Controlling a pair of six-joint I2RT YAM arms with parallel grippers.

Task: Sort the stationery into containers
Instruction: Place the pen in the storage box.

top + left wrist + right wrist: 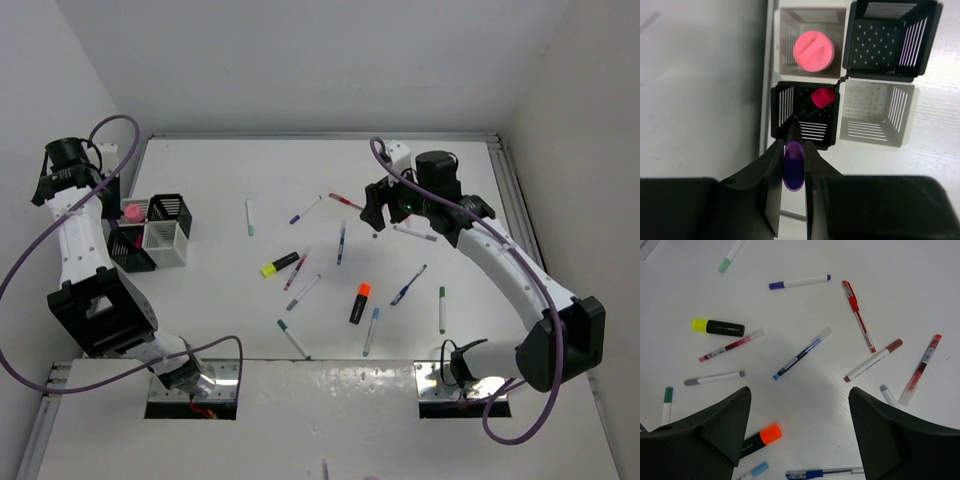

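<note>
My left gripper [794, 150] is shut on a thin pen with a purple end [793, 167]. It hangs over a black mesh container [782, 107] that holds a red-capped pen [823, 97]. Beside that stand a pale container [790, 40] with a round pink object [813, 51], another black one [920, 45] and a white one [900, 112]. My right gripper [799, 390] is open and holds nothing, high over loose stationery: a blue pen [802, 354], a red pen [858, 316], the orange-black highlighter [760, 437] and the yellow highlighter [718, 327].
The four containers [165, 243] sit in a square block at the table's left edge, close to the left wall. More pens and markers lie across the middle, such as a green marker [441, 308] and a teal-capped one [249, 217]. Walls close in the back and both sides.
</note>
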